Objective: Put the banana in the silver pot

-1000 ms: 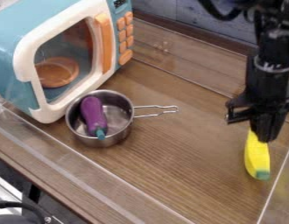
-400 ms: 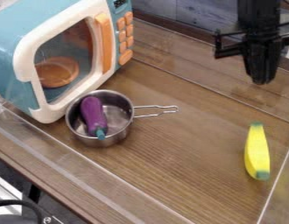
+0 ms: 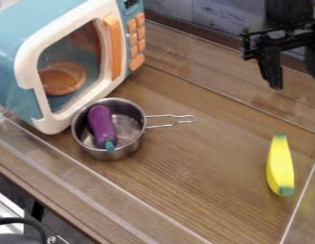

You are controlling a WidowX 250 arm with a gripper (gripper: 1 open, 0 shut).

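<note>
Compared with a second ago, the tool is now hanging high at the far right of the worktop, where before it was pressing down right at the far end of the banana. Its two fingers, closed together in the earlier pictures, are now standing apart with a clear gap between them, and they are holding nothing. The banana is lying where it lay before.

The banana is resting flat on the worktop near the right edge, its long axis running near to far with only a slight lean, and its green near tip is pointing toward the near side of the scene. It is sitting well below and nearer than the tool, clearly apart from it, almost in line with the tool's fingers.

The silver pot is standing well to the left of the banana, in front of the toy microwave, with its thin handle pointing right. A purple eggplant is lying inside it.
</note>
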